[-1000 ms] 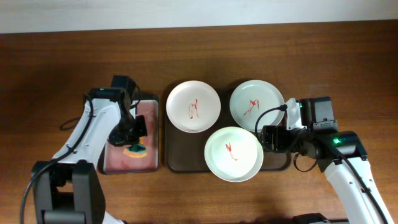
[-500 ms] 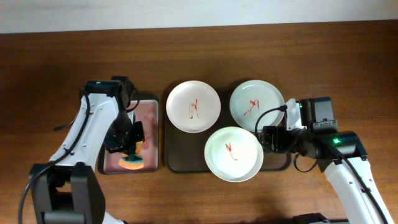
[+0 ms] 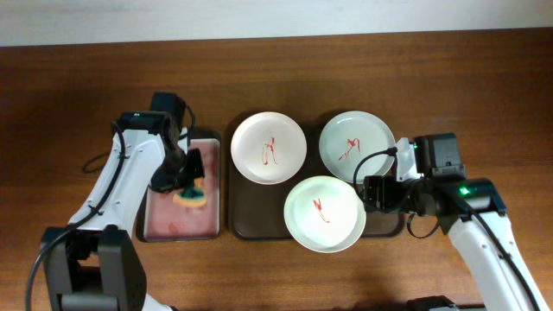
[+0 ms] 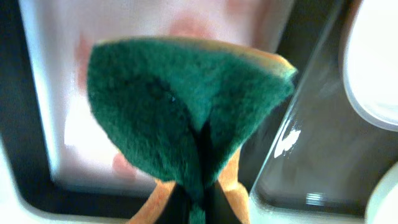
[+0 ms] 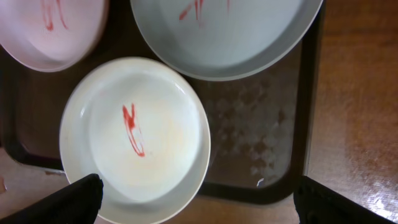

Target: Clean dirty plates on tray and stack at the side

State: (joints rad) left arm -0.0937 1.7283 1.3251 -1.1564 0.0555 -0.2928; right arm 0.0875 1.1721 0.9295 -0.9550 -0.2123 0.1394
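Three dirty plates with red smears sit on the brown tray point(image 3: 246, 207): a white one point(image 3: 269, 148) at the back left, a pale green one point(image 3: 357, 145) at the back right, and a white one point(image 3: 324, 212) in front. My left gripper point(image 3: 186, 183) is shut on a green and orange sponge point(image 3: 189, 198) above the pink side tray point(image 3: 173, 226). In the left wrist view the sponge point(image 4: 186, 106) fills the frame above the fingers point(image 4: 199, 208). My right gripper point(image 3: 370, 192) is open and empty by the front plate's right edge. In the right wrist view its jaws point(image 5: 199, 202) hover over the front plate point(image 5: 137, 137).
The pink side tray has red stains point(image 4: 189, 26) and lies left of the brown tray. In the right wrist view the brown tray's bare patterned floor point(image 5: 261, 143) shows right of the front plate, with wooden table point(image 5: 354, 93) beyond its rim.
My left gripper carried the sponge toward the front of the pink tray, then back toward its middle. The right arm and the plates have not moved.
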